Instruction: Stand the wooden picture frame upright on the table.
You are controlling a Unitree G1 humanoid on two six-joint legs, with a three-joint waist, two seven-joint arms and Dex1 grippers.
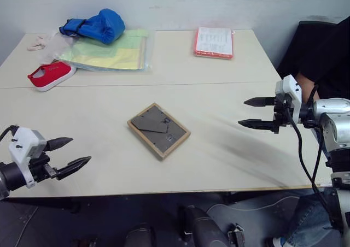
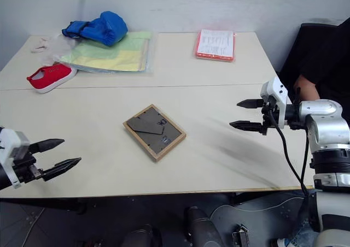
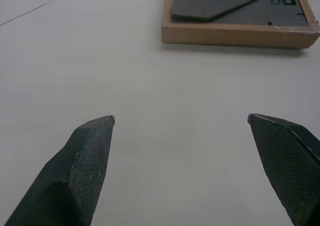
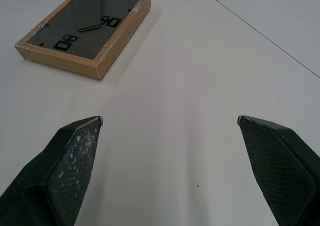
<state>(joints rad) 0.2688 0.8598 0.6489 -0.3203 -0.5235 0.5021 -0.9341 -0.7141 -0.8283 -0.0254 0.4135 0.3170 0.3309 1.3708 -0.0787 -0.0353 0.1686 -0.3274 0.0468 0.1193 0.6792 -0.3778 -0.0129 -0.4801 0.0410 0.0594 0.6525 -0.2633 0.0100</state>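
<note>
The wooden picture frame lies flat, face down, near the middle of the table, its dark back board and folded stand facing up. It also lies ahead of the fingers in the left wrist view and the right wrist view. My left gripper hovers open over the table's front left edge, well left of the frame. My right gripper is open above the table's right side, pointing toward the frame from a distance. Nothing sits between either pair of fingers.
At the back left lie a blue boxing glove, a yellow-green plastic folder and a red shoe. A red-edged paper pad lies at the back right. A person in dark clothes sits at the right edge.
</note>
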